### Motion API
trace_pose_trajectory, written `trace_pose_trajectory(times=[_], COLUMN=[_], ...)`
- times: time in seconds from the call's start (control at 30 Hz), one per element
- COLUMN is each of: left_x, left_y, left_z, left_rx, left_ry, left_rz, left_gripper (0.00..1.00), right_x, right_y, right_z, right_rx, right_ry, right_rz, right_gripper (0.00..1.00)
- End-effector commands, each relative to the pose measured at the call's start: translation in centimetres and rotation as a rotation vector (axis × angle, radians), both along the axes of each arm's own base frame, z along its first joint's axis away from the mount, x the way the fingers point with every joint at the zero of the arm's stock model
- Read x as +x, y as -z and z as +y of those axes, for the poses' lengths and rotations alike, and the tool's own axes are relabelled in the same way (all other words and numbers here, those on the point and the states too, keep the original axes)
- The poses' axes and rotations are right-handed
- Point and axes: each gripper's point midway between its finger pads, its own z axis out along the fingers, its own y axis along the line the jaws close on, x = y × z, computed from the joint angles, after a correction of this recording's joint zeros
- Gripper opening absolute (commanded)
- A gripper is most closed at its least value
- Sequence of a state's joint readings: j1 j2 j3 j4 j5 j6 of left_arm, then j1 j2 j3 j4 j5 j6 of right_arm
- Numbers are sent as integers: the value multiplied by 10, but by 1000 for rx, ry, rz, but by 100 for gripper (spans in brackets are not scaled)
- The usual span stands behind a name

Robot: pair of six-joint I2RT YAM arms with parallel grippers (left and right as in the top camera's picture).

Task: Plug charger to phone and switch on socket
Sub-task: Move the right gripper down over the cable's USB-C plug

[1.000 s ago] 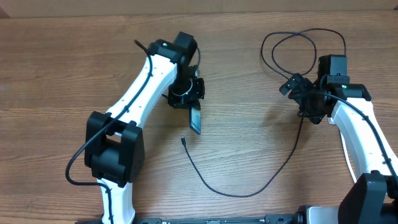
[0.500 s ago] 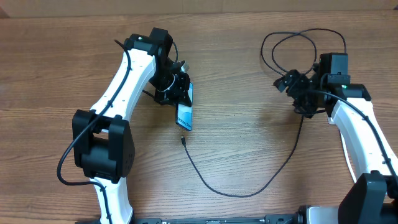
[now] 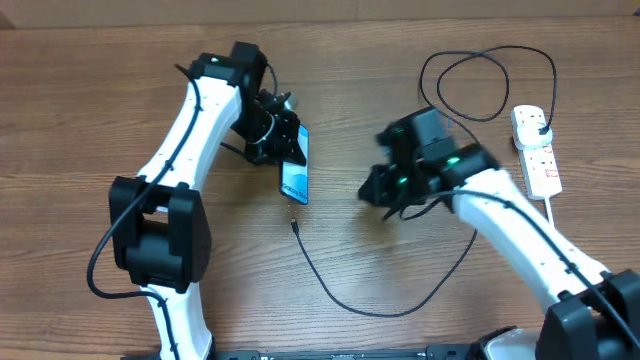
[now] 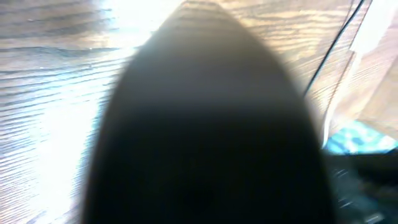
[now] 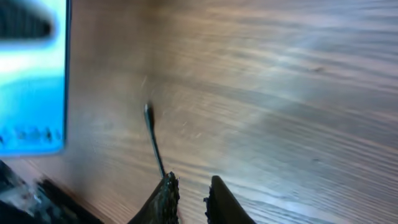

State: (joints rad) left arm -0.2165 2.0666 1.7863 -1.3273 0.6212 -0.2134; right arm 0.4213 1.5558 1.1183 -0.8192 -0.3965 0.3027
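The phone (image 3: 296, 178), its cyan screen up, sits left of centre with its far end in my left gripper (image 3: 283, 140), which is shut on it. The charger (image 3: 380, 311) is a thin black cable. Its connector tip (image 3: 296, 226) lies just below the phone, and its plug (image 3: 533, 121) is in the white socket (image 3: 538, 152) at the right. My right gripper (image 3: 374, 195) hovers mid-table, right of the phone. In the right wrist view its gripper (image 5: 191, 190) is almost shut with nothing between the tips. The connector tip (image 5: 148, 113) is just ahead, the phone (image 5: 31, 81) at the left.
The cable loops (image 3: 490, 80) behind the right arm near the table's far edge. A dark blur fills the left wrist view, with a cyan patch of background (image 4: 360, 138) at its right. The socket's thick white cord (image 3: 556, 215) runs toward the near right.
My right arm swung left from the socket to mid-table and its jaws closed, uncovering the socket. The left arm carried the phone slightly up and left, screen now facing up.
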Motion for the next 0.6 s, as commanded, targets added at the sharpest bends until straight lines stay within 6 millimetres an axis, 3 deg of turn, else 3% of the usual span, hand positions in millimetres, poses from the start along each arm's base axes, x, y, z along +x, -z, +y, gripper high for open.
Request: trace_pose_trajectory(times=[0.0, 0.27, 0.43, 0.57], left_x=[8, 19, 25, 27], left_y=[-23, -23, -23, -23], left_z=[12, 52, 71, 78], left_rx=[-66, -62, -62, -61], left_ry=[-59, -165, -215, -233], left_rz=[-27, -10, -9, -9], left_gripper=[4, 5, 4, 4], right_x=[-10, -30, -49, -55], right_y=[15, 39, 73, 68], right_z=[10, 41, 60, 72], right_rx=[-102, -178, -229, -250], right_ry=[-31, -131, -219, -305], right_rz=[-17, -20, 41, 44], right_gripper=[20, 46, 49, 49])
